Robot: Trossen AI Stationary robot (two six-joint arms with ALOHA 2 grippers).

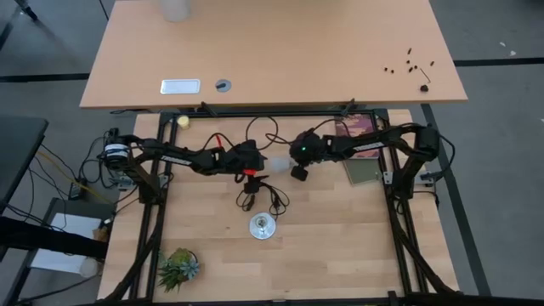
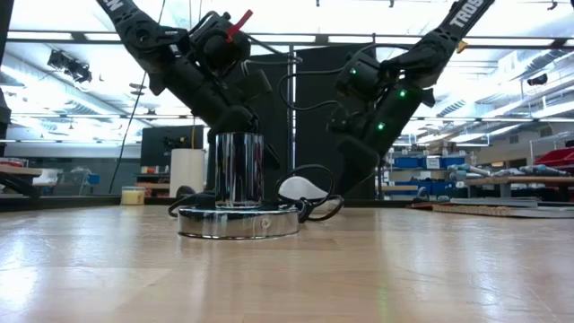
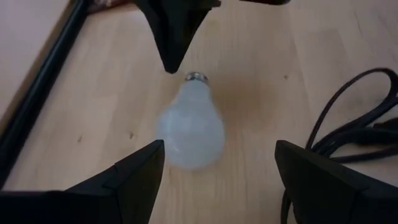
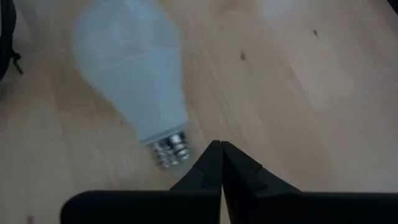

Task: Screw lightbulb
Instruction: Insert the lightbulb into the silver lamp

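The lightbulb (image 1: 279, 162) lay flat mid-bench, screw base toward the pinched-together right gripper (image 4: 221, 163); left gripper (image 3: 214, 171) gaped.

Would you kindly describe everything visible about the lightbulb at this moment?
The lightbulb is a frosted white, pear-shaped globe with a narrower silvery threaded screw base. It lies on its side on the pale wooden table, not in the socket. The left hand hovers open on either side of it, and the shut right hand points beside its base; neither visibly touches it.
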